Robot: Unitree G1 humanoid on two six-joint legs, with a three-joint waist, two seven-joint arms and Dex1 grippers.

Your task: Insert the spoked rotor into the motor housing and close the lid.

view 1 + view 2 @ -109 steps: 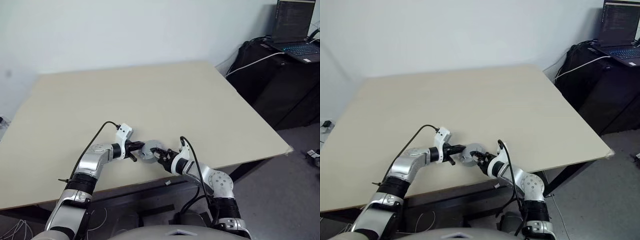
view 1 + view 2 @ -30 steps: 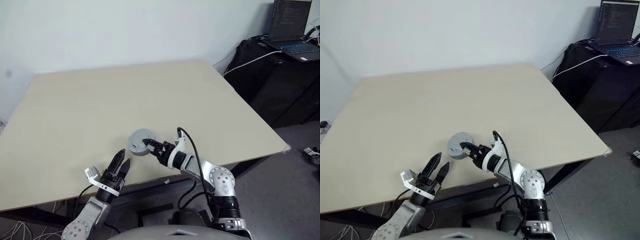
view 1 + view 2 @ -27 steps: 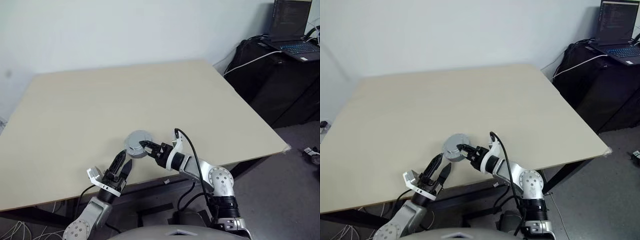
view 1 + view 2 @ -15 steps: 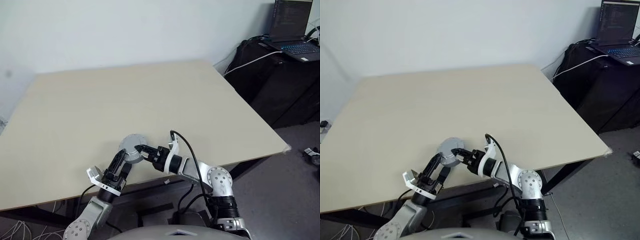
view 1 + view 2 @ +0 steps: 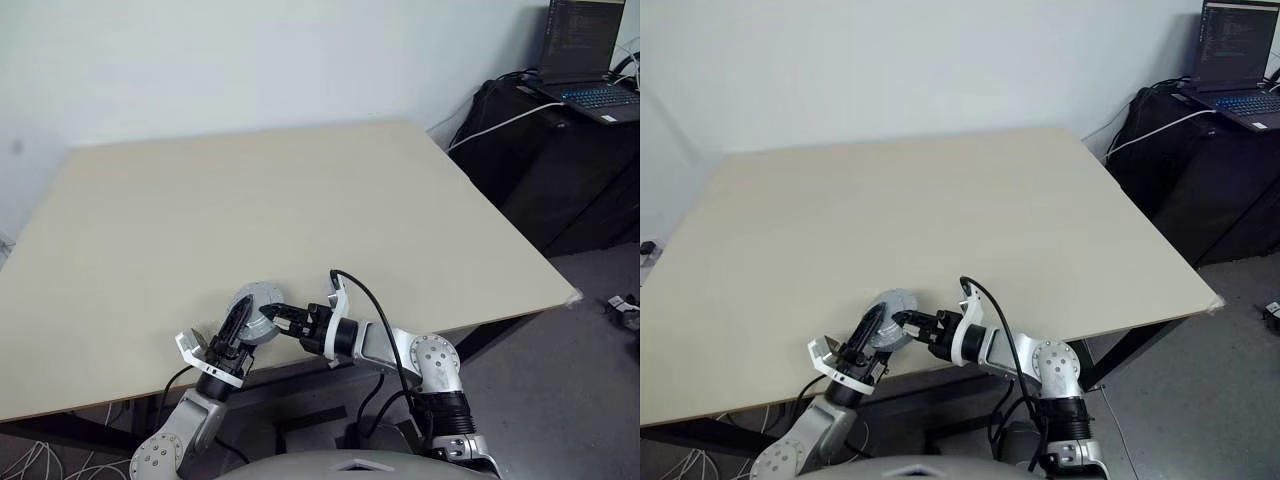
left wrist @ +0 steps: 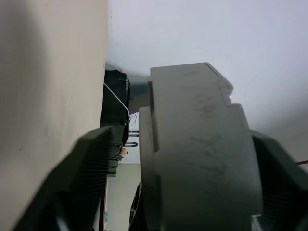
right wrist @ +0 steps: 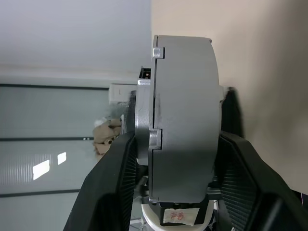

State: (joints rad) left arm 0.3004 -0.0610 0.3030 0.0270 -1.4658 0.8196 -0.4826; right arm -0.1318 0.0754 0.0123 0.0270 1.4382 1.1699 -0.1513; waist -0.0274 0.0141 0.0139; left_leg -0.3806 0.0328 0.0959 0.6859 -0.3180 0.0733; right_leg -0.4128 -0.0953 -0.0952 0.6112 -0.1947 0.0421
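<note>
Housing point(image 5: 255, 306) near table point(image 5: 300, 190) edge; right gripper point(image 5: 268, 313) jaws clamp it; left gripper point(image 5: 236, 325) jaws straddle it

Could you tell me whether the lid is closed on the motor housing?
Closed: the right wrist view shows the lid seated flush against the motor housing, held between both claws.
</note>
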